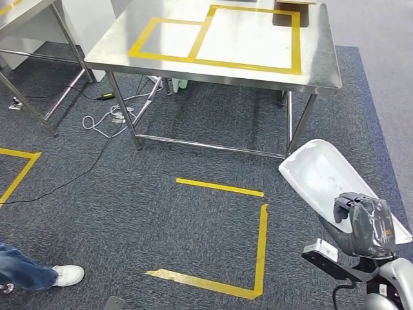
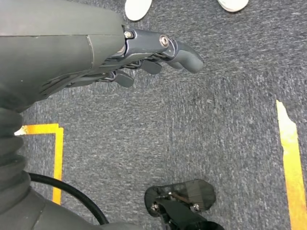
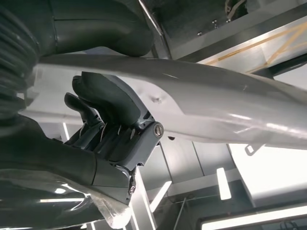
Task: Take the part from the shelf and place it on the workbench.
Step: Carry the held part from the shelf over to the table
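Part (image 1: 325,175), white curved shell, sits low right, clamped in right hand (image 1: 362,223), fingers (image 3: 105,103) wrapped on its edge. Workbench (image 1: 316,61) ahead, steel top with yellow tape boxes; carpet with yellow floor tape (image 1: 261,248) lies between. Cables (image 1: 104,119) under bench. Person's shoe (image 1: 68,276) near left. Left hand (image 2: 145,57) hangs over carpet, fingers extended, holding nothing.

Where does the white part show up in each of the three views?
Head view: the white part is at lower right, held by the right hand.
Left wrist view: not in it.
Right wrist view: the part spans the middle, fingers curled under it.
Shared landmark: the workbench with yellow tape.
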Tool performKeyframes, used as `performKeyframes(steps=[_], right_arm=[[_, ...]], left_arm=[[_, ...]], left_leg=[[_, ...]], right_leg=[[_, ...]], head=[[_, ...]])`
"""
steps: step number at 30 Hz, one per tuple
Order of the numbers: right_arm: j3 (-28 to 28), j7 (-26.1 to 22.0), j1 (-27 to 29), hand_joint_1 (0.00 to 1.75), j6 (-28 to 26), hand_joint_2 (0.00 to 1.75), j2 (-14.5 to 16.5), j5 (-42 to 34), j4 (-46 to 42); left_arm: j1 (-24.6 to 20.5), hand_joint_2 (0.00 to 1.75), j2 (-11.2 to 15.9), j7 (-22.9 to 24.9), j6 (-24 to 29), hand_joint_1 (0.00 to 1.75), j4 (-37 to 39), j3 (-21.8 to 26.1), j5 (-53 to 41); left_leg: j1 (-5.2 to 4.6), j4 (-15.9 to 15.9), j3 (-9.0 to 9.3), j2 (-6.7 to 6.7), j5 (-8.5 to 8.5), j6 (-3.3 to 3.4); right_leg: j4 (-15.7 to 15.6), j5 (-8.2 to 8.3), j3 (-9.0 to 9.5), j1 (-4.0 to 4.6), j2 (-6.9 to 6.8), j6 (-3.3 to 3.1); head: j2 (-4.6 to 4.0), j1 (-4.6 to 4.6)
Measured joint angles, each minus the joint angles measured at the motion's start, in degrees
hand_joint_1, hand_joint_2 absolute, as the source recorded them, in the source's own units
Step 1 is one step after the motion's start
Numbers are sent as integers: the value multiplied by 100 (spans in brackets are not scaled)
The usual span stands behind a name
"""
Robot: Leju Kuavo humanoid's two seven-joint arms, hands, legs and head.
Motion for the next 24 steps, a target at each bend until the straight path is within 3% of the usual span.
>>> performKeyframes(steps=[2, 4, 5, 6, 7, 9, 11, 14, 16, 17, 19, 21, 22, 24], right_arm=[[1, -1, -9, 175, -10, 175, 1, 27, 0], [4, 0, -12, 175, -13, 175, 2, 51, 3], [8, 1, -11, 175, -12, 175, 3, 61, 5], [10, 2, -10, 175, -11, 175, 4, 66, 9], [11, 3, -9, 175, -11, 175, 4, 70, 12], [14, 3, -10, 175, -11, 175, 4, 73, 14], [16, 5, -10, 175, -11, 175, 5, 80, 16], [25, 8, -2, 175, -15, 175, 7, 104, 20], [31, 8, 0, 175, -27, 175, 7, 111, 19], [32, 8, -1, 175, -36, 175, 7, 113, 19], [37, 8, 10, 175, -49, 175, 7, 116, 20], [42, 8, 42, 175, -51, 175, 7, 117, 25], [43, 8, 56, 175, -51, 175, 7, 117, 26], [43, 8, 68, 175, -52, 175, 7, 119, 27]], left_arm=[[-3, 175, 7, -2, 1, 0, 0, -1, -7], [4, 175, 9, -2, 1, 0, 0, -2, -22], [11, 175, 10, -2, 1, 0, 0, -2, -30], [16, 175, 11, -2, 1, 0, 0, -2, -33], [19, 175, 12, -2, 1, 0, 0, -2, -34], [18, 175, 20, -2, 1, 0, 0, -2, -34], [13, 175, 33, -3, 1, 0, 0, -3, -36], [13, 175, 32, -7, -1, 0, 0, -5, -37], [13, 175, 25, -9, -1, 0, 0, -6, -38], [8, 175, 24, -9, -2, 0, 0, -7, -39], [3, 175, 26, -10, -10, 0, 0, -7, -39], [9, 175, 21, -10, -18, 0, 0, -7, -39], [11, 175, 18, -9, -19, 0, 0, -7, -39], [11, 175, 13, -9, -19, 0, 0, -7, -38]], left_leg=[[11, 377, -153, -24, -250, -55], [16, 1158, -495, -38, -620, -84], [18, 1481, -644, -39, -724, -86], [17, 1637, -722, -40, -723, -79], [16, 1548, -692, -41, -599, -61], [3, 852, -400, -62, -171, 11], [-17, 201, -128, -95, 69, 78], [-32, -11, -65, -107, 72, 110], [-8, -64, -45, -99, 100, 158], [8, -88, -35, -95, 112, 185], [12, -93, -33, -90, 109, 211], [10, -91, -30, -87, 101, 216], [13, -88, -24, -87, 95, 212], [20, -75, -5, -88, 72, 181]], right_leg=[[-14, 11, 10, -16, 6, -69], [-12, 8, 9, -12, 17, -107], [-11, 6, 10, -6, 27, -113], [-10, 3, 14, -1, 41, -117], [-9, 0, 23, 6, 57, -119], [-9, -9, 45, 16, 85, -118], [6, -23, 34, 37, 107, -86], [4, -21, -7, 30, 117, 3], [114, -113, -75, 22, 103, 64], [325, -238, -181, 19, 95, 91], [1056, -572, -547, 10, 85, 136], [1601, -699, -843, 2, 83, 171], [1568, -600, -848, -3, 80, 182], [901, -191, -549, -23, 49, 194]], head=[[0, -24], [0, -44], [0, -45], [0, -45], [0, -46], [0, -46], [1, -44], [0, -41], [0, -28], [0, -17], [0, -2], [0, -4], [0, -3], [0, -2]])
